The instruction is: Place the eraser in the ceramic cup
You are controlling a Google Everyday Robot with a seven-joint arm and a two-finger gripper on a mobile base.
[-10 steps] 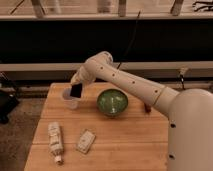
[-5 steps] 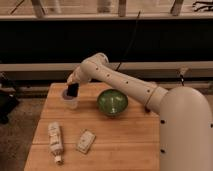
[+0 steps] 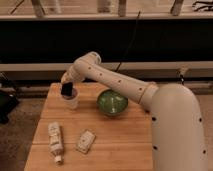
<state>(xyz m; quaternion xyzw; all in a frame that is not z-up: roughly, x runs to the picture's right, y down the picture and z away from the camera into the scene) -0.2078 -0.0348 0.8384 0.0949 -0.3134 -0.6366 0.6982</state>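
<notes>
Gripper [image 3: 66, 84]: above the ceramic cup, at the table's far-left corner; closed on the eraser.
Eraser [image 3: 66, 89]: black block, upright, lower end above the cup mouth.
Ceramic cup [image 3: 71, 100]: pale, upright on the wooden table [image 3: 125, 135].
Green bowl [image 3: 112, 102]: right of the cup, apart from it.
White bottle [image 3: 54, 140]: lying near the front-left edge.
White packet [image 3: 86, 141]: just right of the bottle.

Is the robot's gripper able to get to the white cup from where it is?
Probably yes. The gripper is already right above the ceramic cup, with the eraser held over its mouth, and nothing sits between them.
</notes>
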